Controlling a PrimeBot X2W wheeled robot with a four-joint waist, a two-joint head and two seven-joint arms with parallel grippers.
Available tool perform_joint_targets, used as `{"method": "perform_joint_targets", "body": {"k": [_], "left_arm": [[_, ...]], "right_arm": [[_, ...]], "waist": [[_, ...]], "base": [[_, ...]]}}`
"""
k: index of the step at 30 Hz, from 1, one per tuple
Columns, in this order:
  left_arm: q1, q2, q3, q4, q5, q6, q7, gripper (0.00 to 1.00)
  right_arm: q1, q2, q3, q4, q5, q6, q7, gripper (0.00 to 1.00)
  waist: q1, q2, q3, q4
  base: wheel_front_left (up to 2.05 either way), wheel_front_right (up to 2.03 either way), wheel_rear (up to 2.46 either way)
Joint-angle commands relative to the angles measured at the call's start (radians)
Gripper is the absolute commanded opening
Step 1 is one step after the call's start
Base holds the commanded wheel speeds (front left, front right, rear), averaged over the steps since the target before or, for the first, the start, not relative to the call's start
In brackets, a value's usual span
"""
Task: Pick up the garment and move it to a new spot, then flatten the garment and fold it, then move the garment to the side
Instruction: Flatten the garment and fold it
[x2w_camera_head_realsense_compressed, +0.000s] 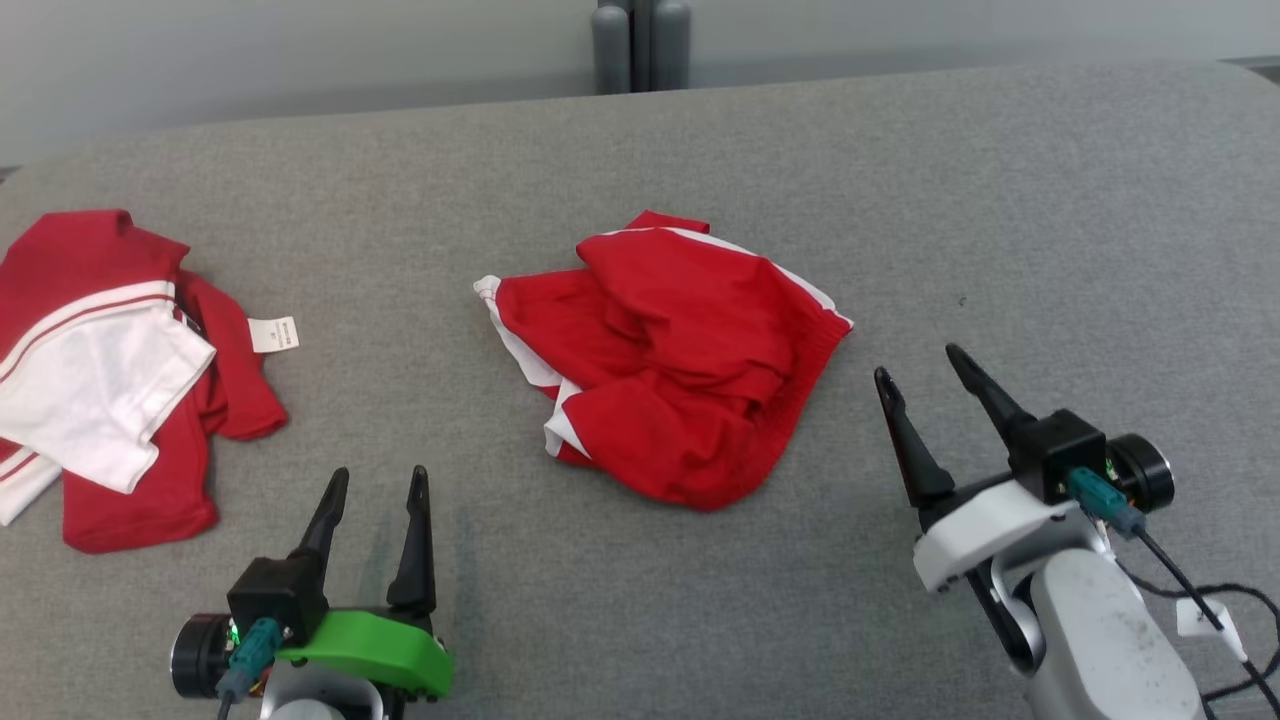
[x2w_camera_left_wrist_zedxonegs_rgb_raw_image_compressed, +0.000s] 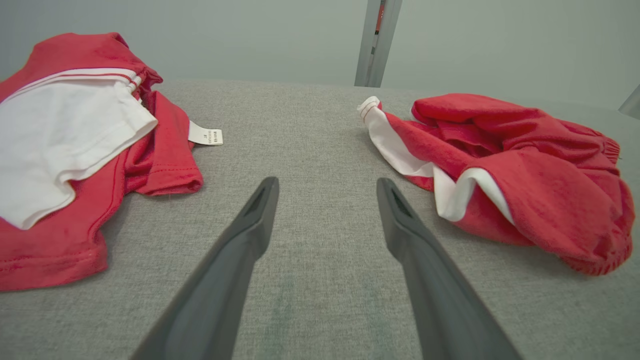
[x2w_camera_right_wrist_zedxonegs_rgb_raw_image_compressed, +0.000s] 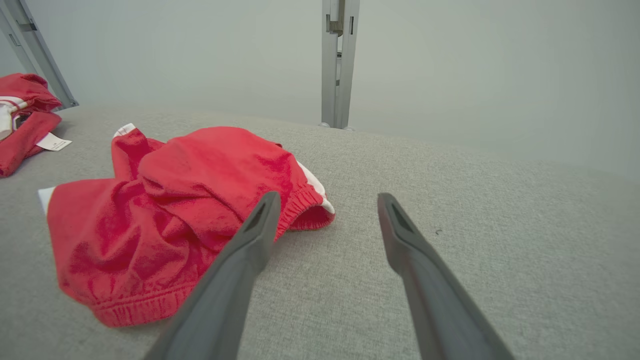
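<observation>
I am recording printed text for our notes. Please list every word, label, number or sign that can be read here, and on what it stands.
White tag at the edge of the red and white shirt: a few lines of dark print, too small and blurred to read.
Red shorts: no text to be seen.
Nothing else readable.

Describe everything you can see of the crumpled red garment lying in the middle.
The red garment looks like soft knit shorts with white side stripes and a gathered elastic edge. It lies crumpled in a heap, folded over itself, midway across the grey fabric surface. Only that surface touches it; the left tool and right tool, both open, sit apart.
</observation>
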Motion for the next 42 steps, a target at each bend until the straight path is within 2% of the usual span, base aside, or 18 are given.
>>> {"method": "perform_joint_targets", "body": {"k": [1, 11, 16, 20, 21, 22, 23, 24, 25, 31, 36, 42], "left_arm": [[-0.025, 0.002, -0.002, -0.006, -0.009, -0.005, 0.001, 1.0], [-0.102, 0.002, -0.04, -0.001, -0.018, -0.007, 0.0, 1.0], [-0.121, 0.002, -0.051, 0.005, -0.025, -0.007, 0.0, 1.0], [-0.132, 0.002, -0.052, 0.005, -0.025, -0.007, 0.0, 1.0], [-0.133, 0.002, -0.051, 0.005, -0.025, -0.007, 0.0, 1.0], [-0.133, 0.002, -0.05, 0.005, -0.025, -0.007, 0.0, 1.0], [-0.134, 0.002, -0.05, 0.006, -0.024, -0.007, 0.0, 1.0], [-0.135, 0.002, -0.049, 0.007, -0.024, -0.008, 0.0, 1.0], [-0.135, 0.002, -0.049, 0.008, -0.023, -0.008, 0.0, 1.0], [-0.124, 0.002, -0.052, 0.014, -0.027, -0.007, 0.0, 1.0], [-0.103, 0.002, -0.054, 0.015, -0.037, -0.007, 0.001, 1.0], [-0.078, 0.002, -0.064, 0.023, -0.057, -0.007, 0.001, 1.0]], "right_arm": [[-0.042, -0.003, -0.001, 0.015, -0.013, -0.001, 0.0, 1.0], [-0.261, -0.016, 0.002, 0.186, -0.069, -0.001, 0.0, 1.0], [-0.295, -0.014, 0.012, 0.281, -0.083, -0.001, 0.0, 1.0], [-0.292, -0.011, 0.005, 0.301, -0.073, -0.001, 0.0, 1.0], [-0.288, -0.011, 0.004, 0.301, -0.071, -0.001, 0.0, 0.63], [-0.284, -0.01, 0.004, 0.299, -0.069, -0.001, 0.0, 0.42], [-0.283, -0.01, 0.0, 0.293, -0.068, -0.001, 0.0, 0.31], [-0.28, -0.011, -0.007, 0.28, -0.068, -0.001, 0.0, 0.05], [-0.278, -0.011, -0.009, 0.273, -0.067, -0.001, 0.0, 0.0], [-0.264, -0.015, -0.032, 0.168, -0.061, -0.001, 0.0, 0.0], [-0.311, -0.044, -0.041, 0.04, -0.046, -0.001, 0.0, 0.0], [-0.461, -0.11, 0.039, -0.024, -0.023, -0.001, 0.0, 0.0]], "waist": [[0.0, 0.0, 0.06, 0.015], [0.0, 0.0, 0.182, 0.058], [0.0, 0.0, 0.201, 0.073], [0.0, 0.0, 0.206, 0.078], [0.0, 0.0, 0.206, 0.078], [0.0, 0.0, 0.206, 0.078], [0.0, 0.0, 0.205, 0.077], [0.0, 0.0, 0.204, 0.076], [0.0, 0.0, 0.202, 0.075], [0.0, 0.0, 0.175, 0.07], [0.0, 0.0, 0.129, 0.077], [0.0, 0.0, 0.065, 0.104]], "base": [[0.0, 0.0, 0.0], [0.0, 0.0, 0.0], [0.0, 0.0, 0.0], [0.0, 0.0, 0.0], [0.0, 0.0, 0.0], [0.0, 0.0, 0.0], [0.0, 0.0, 0.0], [0.0, 0.0, 0.0], [0.0, 0.0, 0.0], [0.0, 0.0, 0.0], [0.0, 0.0, 0.0], [0.0, 0.0, 0.0]]}}
